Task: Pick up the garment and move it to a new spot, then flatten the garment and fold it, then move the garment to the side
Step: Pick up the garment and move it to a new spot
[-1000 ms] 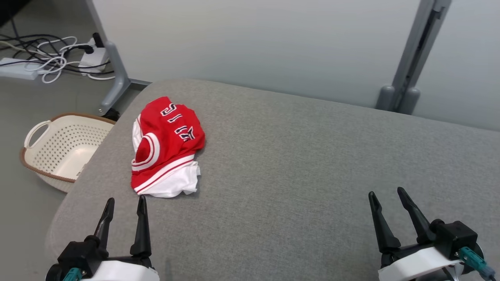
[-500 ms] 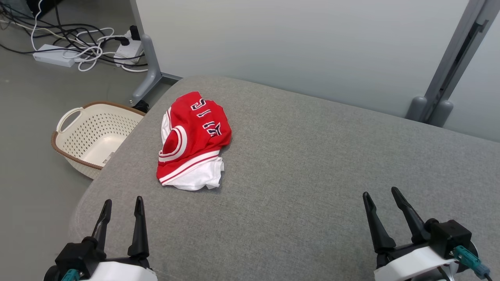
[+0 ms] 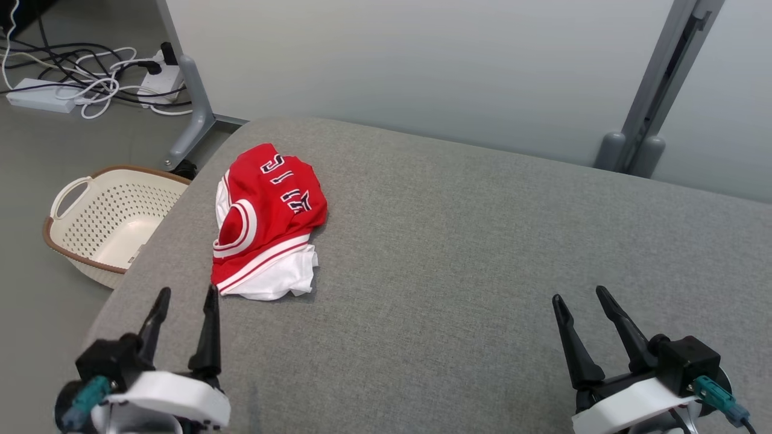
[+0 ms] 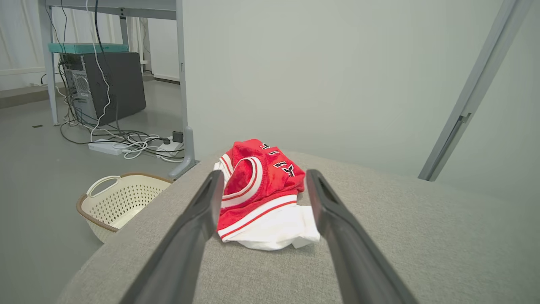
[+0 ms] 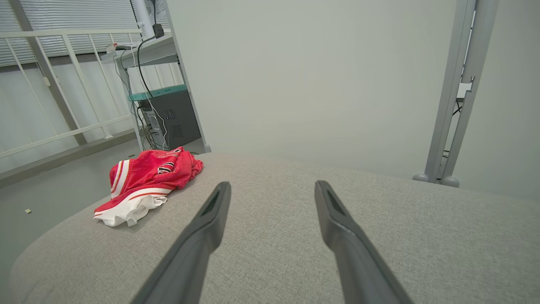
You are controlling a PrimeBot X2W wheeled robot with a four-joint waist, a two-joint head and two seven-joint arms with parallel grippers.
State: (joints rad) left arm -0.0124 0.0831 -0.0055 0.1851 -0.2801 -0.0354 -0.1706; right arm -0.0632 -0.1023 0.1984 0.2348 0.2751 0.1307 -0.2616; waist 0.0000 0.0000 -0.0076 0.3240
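A crumpled red and white garment (image 3: 265, 220) with dark lettering lies in a heap near the left end of the grey cushioned surface (image 3: 482, 253). My left gripper (image 3: 186, 298) hovers open just short of the heap, with nothing between its fingers. In the left wrist view the garment (image 4: 261, 194) sits straight ahead between the two spread fingers (image 4: 198, 219). My right gripper (image 3: 579, 300) stands open over the bare fabric at the lower right, far from the garment (image 5: 145, 181), which lies to the left in its own wrist view.
A cream perforated laundry basket (image 3: 102, 223) with a brown rim stands on the floor left of the cushion. Cables and power strips (image 3: 90, 84) lie by a grey panel's foot (image 3: 193, 120). A pale partition wall (image 3: 422, 66) runs behind, with a grey post (image 3: 645, 114) at the right.
The whole head view has shifted, first to the right and then back left, so the camera turned. The garment lies as before and both grippers stay open.
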